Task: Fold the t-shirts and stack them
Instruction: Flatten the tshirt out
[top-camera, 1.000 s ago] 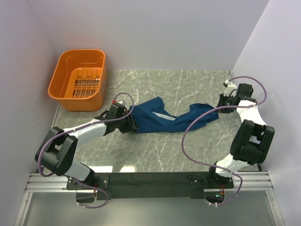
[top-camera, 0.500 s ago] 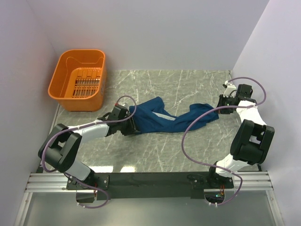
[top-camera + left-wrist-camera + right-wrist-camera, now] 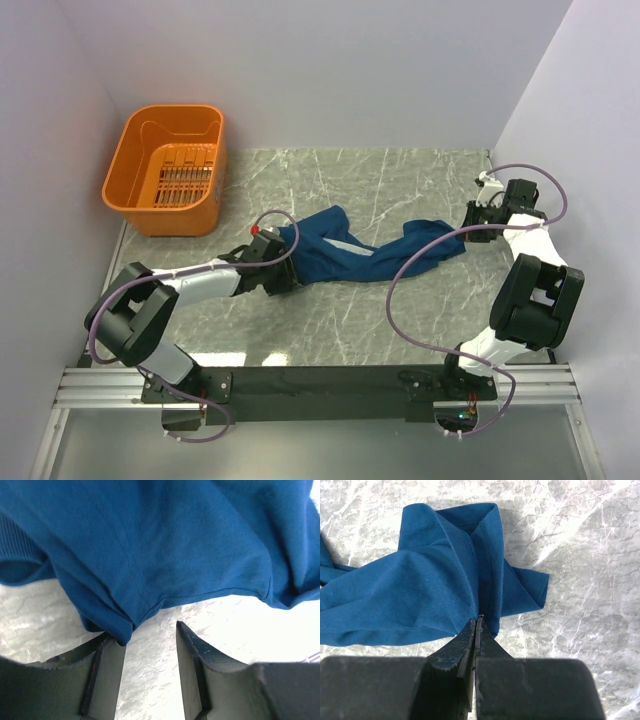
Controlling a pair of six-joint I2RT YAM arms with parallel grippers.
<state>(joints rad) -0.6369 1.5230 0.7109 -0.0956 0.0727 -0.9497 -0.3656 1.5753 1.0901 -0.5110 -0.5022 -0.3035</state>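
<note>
Pinching t-shirt [image 3: 350, 255] tight in right gripper [image 3: 476, 621], mid-right, anchoring it. Poised at the hem [image 3: 210, 595], centre-left, with left gripper [image 3: 149, 632] half-open, empty.

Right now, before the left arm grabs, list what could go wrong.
1. The left gripper is open, with only a fold tip of the t-shirt at one finger; closing may catch a sliver or nothing.
2. The right gripper is shut on a thin bit of the shirt's edge; a pull could slip it free.
3. The t-shirt lies bunched like a rope between the arms; folding it so would probably trap creases.
</note>
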